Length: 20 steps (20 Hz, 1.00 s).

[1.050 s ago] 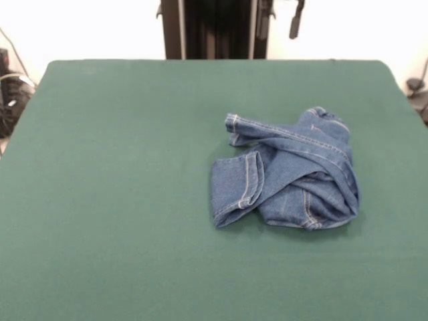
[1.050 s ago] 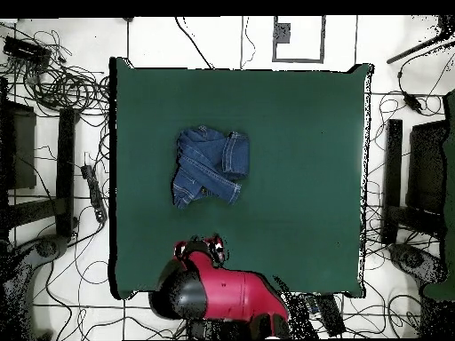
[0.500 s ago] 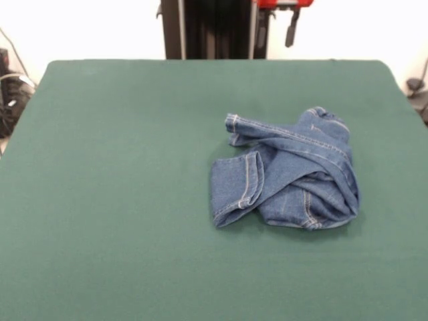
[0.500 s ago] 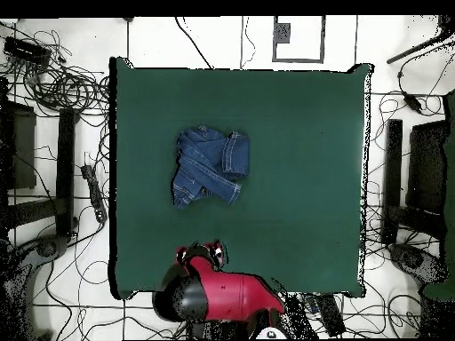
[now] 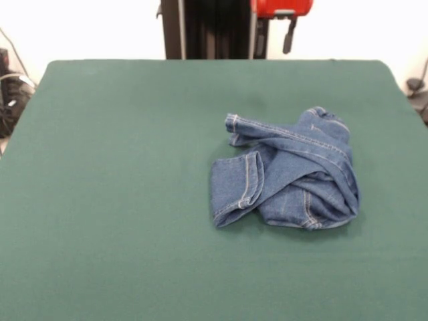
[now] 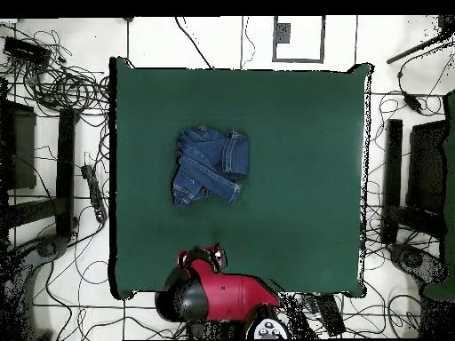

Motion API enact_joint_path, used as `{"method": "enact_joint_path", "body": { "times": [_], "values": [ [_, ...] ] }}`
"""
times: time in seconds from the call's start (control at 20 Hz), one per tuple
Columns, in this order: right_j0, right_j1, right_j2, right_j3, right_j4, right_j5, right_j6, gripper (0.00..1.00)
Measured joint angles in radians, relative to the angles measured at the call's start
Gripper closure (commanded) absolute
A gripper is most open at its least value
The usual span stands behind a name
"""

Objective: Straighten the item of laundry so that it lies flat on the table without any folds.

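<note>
Gripper (image 5: 289, 37) of mine hangs at the far edge of the surface (image 5: 120, 200), well apart from the jeans (image 5: 287, 170); it is set wide open. Those jeans lie crumpled in a heap on the green top, one hemmed leg folded across the bundle.

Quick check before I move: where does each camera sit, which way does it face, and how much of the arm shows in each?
Front view: across the table, facing the robot; only a red arm part shows at the top edge.
Overhead view: above, looking straight down; the red arm sits at the bottom edge.
Both show the crumpled jeans, untouched.
</note>
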Motion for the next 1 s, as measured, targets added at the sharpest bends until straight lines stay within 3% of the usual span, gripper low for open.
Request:
{"method": "enact_joint_path", "body": {
  "times": [1.0],
  "values": [
    [-0.038,-0.038,0.000,0.047,-0.001,-0.027,0.000,0.00]
  ]
}}
